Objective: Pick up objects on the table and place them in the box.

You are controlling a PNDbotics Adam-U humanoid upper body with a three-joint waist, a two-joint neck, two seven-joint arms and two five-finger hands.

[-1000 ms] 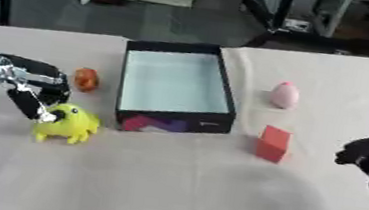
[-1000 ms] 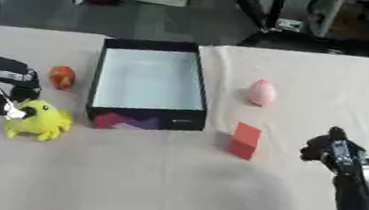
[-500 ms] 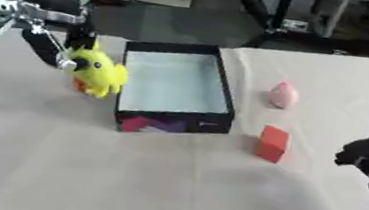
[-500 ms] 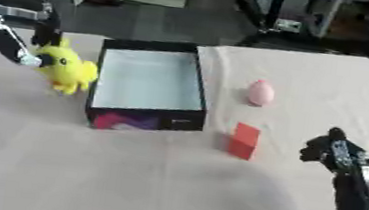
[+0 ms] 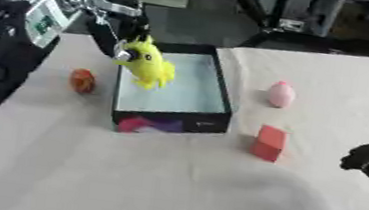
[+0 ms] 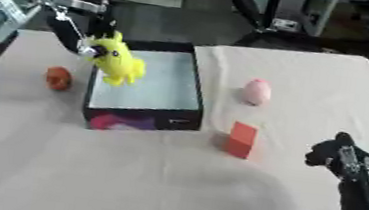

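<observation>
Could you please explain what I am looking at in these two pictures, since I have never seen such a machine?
Both pictures come from a stereo camera in a humanoid robot's head, looking down at a table. The left robot hand holds a yellow toy above an open black box. The right robot hand waits, fingers curled, at the lower right. On the cloth lie an orange object, a pink egg-shaped object and a red block.

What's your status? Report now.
Left robot hand shut on yellow toy, above box. Right robot hand curled, idle. Nothing in the way.
</observation>
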